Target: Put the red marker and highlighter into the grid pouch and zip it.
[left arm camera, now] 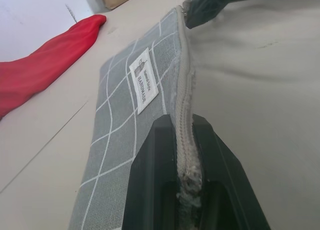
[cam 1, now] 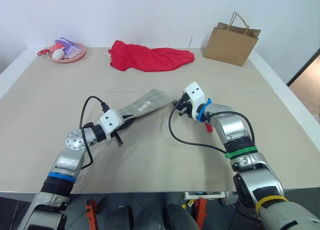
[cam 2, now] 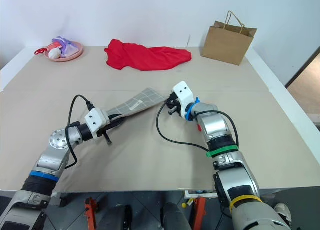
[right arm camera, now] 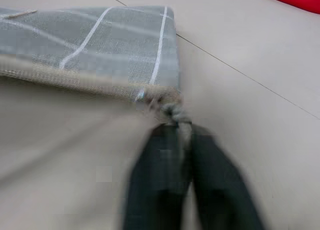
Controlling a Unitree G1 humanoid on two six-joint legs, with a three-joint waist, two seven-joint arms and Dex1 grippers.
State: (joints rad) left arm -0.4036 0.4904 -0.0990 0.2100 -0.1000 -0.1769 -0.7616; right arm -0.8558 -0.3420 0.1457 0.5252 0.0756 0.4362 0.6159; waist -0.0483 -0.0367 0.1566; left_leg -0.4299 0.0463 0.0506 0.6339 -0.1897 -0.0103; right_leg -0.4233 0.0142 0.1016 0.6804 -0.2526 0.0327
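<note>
The grid pouch is held off the worktop near its centre, stretched between both arms with its zipper edge along one long side. The left end effector is pressed together on the zipper edge at the pouch's 8 o'clock end; in the left wrist view the seam runs between the two black fingers. The right end effector is at the pouch's 2 o'clock corner, pinched on the cord pull of the zipper. The white label patch faces up on the grey fabric. A red cloth lies at 12 o'clock from the pouch, a brown paper bag at 1 o'clock, and a pink plate at 10 o'clock, all well apart from it.
</note>
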